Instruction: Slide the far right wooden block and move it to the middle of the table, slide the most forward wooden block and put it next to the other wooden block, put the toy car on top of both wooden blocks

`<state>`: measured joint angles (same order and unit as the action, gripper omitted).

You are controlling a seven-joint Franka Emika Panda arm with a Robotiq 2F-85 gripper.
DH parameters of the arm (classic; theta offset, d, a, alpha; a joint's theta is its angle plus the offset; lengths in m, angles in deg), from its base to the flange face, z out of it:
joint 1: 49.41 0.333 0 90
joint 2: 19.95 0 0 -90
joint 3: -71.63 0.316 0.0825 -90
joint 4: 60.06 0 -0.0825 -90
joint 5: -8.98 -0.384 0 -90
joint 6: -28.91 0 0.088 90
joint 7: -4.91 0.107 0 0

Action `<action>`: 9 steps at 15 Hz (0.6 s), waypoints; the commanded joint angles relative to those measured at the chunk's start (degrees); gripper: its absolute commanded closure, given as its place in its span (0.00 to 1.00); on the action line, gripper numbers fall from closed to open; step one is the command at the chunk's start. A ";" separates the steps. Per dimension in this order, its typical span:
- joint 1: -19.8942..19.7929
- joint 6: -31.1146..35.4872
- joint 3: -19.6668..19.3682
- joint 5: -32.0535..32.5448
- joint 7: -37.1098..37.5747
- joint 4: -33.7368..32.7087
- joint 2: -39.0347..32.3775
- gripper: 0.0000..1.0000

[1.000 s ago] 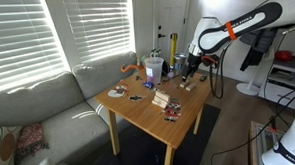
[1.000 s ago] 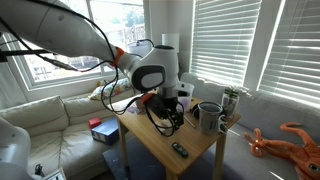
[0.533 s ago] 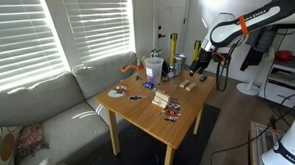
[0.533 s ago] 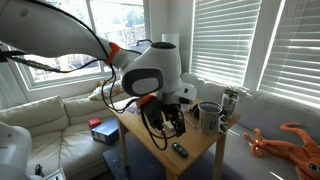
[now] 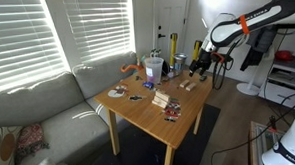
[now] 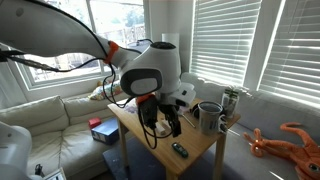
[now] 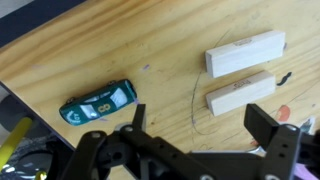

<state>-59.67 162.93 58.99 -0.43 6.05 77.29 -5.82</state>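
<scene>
My gripper (image 7: pixel 203 125) is open and empty, hovering above the table (image 5: pixel 139 111) near its far edge (image 5: pixel 198 63). In the wrist view two pale wooden blocks (image 7: pixel 245 52) (image 7: pixel 240 93) lie side by side, just beyond my fingertips. A teal toy car (image 7: pixel 98 102) lies apart from them on the bare wood. In an exterior view the pale blocks (image 5: pixel 163 98) sit mid-table with the car (image 5: pixel 173 112) in front. The small teal car lies near my gripper. The car also shows in an exterior view (image 6: pixel 178 150), where the arm partly hides the blocks.
Cups and a kettle-like pot (image 5: pixel 179 62) crowd the table's back corner; an orange toy lies on the sofa. A flat sticker (image 5: pixel 118 92) sits at the window-side edge. A grey sofa (image 5: pixel 48 107) stands beside the table. A mug (image 6: pixel 208 116) stands near my arm.
My gripper has risen from just above the two pale blocks and drawn back towards the table's far edge. It stays open. The blocks and car have not moved.
</scene>
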 commanded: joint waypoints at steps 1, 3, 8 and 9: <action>-1.07 -5.18 -0.29 -3.42 6.90 -1.99 0.75 0.00; -2.08 -7.65 -0.37 -2.96 10.91 -2.94 0.54 0.00; -4.58 -10.70 -0.75 -1.54 16.61 -4.52 -0.47 0.00; -5.14 -10.62 -0.75 -1.00 17.88 -4.72 -0.88 0.00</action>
<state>-63.32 154.31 58.30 -2.07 20.15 74.16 -5.75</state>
